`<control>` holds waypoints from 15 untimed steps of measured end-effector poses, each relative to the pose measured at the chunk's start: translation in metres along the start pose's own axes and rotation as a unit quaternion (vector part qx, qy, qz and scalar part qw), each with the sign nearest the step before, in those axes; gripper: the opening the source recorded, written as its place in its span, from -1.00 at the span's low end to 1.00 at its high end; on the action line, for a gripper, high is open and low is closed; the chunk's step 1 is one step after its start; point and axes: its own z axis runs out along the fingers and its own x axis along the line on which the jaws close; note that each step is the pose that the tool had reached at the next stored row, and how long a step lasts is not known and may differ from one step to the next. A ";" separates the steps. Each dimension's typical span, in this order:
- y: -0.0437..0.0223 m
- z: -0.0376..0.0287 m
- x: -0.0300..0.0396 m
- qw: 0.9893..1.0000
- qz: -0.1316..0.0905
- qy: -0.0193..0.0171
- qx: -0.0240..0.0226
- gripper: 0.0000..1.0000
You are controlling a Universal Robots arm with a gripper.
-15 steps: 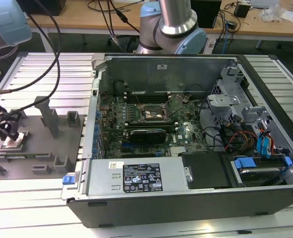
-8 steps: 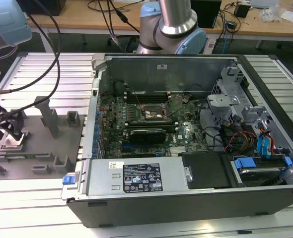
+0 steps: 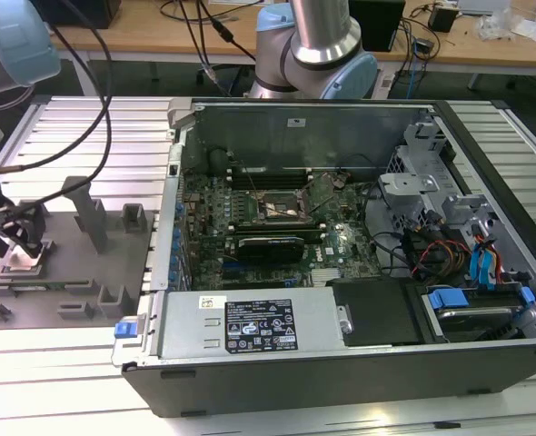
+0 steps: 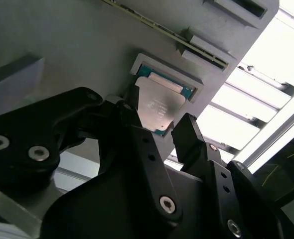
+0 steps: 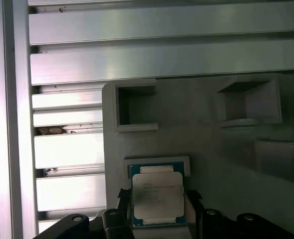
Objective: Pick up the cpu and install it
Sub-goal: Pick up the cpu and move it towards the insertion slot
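Observation:
The cpu (image 5: 157,196), a small square chip with a pale silvery top on a green board, lies in a framed recess of the grey tray (image 5: 212,149). In both wrist views my gripper (image 4: 157,117) straddles it, part open, one black finger (image 4: 131,102) standing off one edge and the other off the opposite edge. The chip still sits level in its recess. At the exterior view's far left, the gripper (image 3: 18,243) hangs low over the tray (image 3: 77,241), with the pale cpu (image 3: 20,263) just under it. The motherboard socket (image 3: 282,207) lies in the open computer case.
Grey posts and blocks (image 3: 91,213) stand on the tray close to the gripper. The open case (image 3: 341,227) fills the centre and the exterior view's right, with cables and drive bays (image 3: 459,245). A ribbed aluminium table (image 3: 59,363) lies beneath. A cable (image 3: 104,100) loops above the tray.

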 end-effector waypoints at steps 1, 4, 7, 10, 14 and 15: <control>0.0000 0.0000 0.0000 1.000 -0.001 0.000 0.000 0.09; 0.0000 0.0000 -0.0001 1.000 -0.001 0.000 0.000 0.09; 0.0000 0.0000 -0.0001 1.000 -0.001 0.000 0.000 0.11; 0.0000 0.0001 -0.0001 1.000 -0.001 0.000 0.000 0.24; -0.0002 0.0032 0.0000 1.000 -0.001 0.000 0.000 0.24; -0.0002 0.0035 0.0000 1.000 -0.001 0.000 0.000 0.24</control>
